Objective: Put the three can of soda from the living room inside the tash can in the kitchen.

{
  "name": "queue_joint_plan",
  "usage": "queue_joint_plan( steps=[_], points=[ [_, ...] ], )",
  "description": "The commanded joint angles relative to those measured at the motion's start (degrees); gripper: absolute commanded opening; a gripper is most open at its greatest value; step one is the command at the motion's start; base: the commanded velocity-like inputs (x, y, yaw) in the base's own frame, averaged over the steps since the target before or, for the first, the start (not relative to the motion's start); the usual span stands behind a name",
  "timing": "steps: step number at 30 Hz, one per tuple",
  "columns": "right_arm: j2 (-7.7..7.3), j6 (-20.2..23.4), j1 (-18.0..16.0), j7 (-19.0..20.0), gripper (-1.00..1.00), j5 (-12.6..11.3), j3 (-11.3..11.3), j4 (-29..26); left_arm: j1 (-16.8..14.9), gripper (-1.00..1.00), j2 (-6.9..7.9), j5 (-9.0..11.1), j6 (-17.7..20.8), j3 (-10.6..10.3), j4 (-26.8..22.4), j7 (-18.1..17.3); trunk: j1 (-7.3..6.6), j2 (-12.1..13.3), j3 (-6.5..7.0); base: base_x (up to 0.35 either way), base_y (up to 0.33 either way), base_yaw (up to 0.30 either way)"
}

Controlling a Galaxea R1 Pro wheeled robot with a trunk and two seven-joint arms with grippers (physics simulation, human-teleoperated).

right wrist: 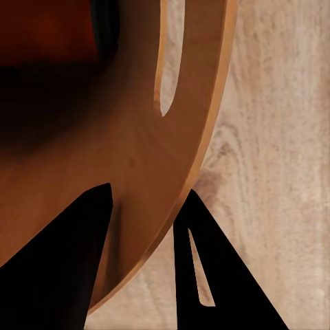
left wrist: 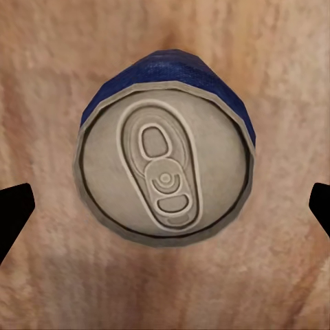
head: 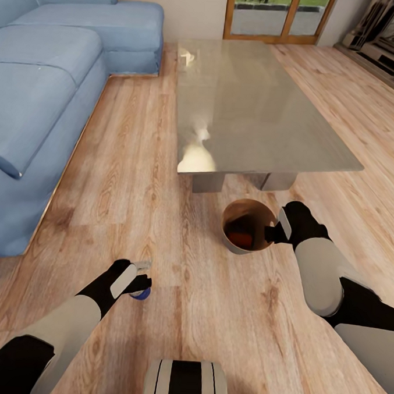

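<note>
A living room with a light wood-plank floor (head: pixel 160 218), a long blue corner sofa (head: pixel 46 94) and a glass-topped low table (head: pixel 255 107) before wood-framed glass doors (head: pixel 278 15). The left gripper (head: pixel 138 281) hangs spread wide above a dark blue soda can with a silvery top (left wrist: pixel 165 148), which stands upright on the planks; in the left wrist view its dark fingertips (left wrist: pixel 14 213) sit well clear on either side of the can. The right gripper (head: pixel 275 232) is clamped on the thin rim of a round, tapered copper-brown trash can (head: pixel 248 225), one finger inside the wall and one outside, as the right wrist view shows. The bin stands on the floor just in front of the table's near end, with something orange (head: pixel 241 239) visible at its bottom. The blue can lies well apart from the bin, toward the sofa side.
</note>
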Motion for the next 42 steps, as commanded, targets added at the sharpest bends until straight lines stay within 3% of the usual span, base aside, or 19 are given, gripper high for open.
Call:
queue_joint_plan(
  steps=[1, 19, 24, 31, 42],
  points=[
    [0.0, 0.0, 0.17, 0.08, -1.0, 0.81, -0.06, 2.58, -0.02, 1.0, -0.02, 0.0, -0.01, -0.02, 0.02, -0.01, 4.06, 0.0, -0.24, 0.0, 0.0, 0.0],
    [-0.08, 0.0, -0.89, 0.08, -1.0, 0.81, 1.87, 3.71, -0.02, 1.0, -0.03, 0.0, -0.12, -0.4, -0.07, 0.14, 4.06, 0.0, -0.24, 0.0, 0.0, 0.0],
    [-0.09, 0.0, -8.79, 0.08, -1.0, 0.81, 1.95, 10.5, -0.02, 1.0, -0.1, 0.0, -0.67, -0.54, -0.03, 0.15, 4.06, 0.0, -0.24, 0.0, 0.0, 0.0],
    [-0.35, 0.0, -13.85, -0.02, -1.0, 0.81, 1.98, 14.67, -0.02, 1.0, -0.18, 0.0, -0.88, -0.62, -0.03, 0.2, 4.06, 0.0, -0.24, 0.0, 0.0, 0.0],
    [-0.1, 0.0, -15.52, -1.4, -1.0, 0.81, 2.12, 15.83, -0.02, 1.0, -0.19, 0.0, -0.89, -0.63, -0.07, 0.23, 4.06, 0.0, -0.24, 0.0, 0.0, 0.0]
  ],
)
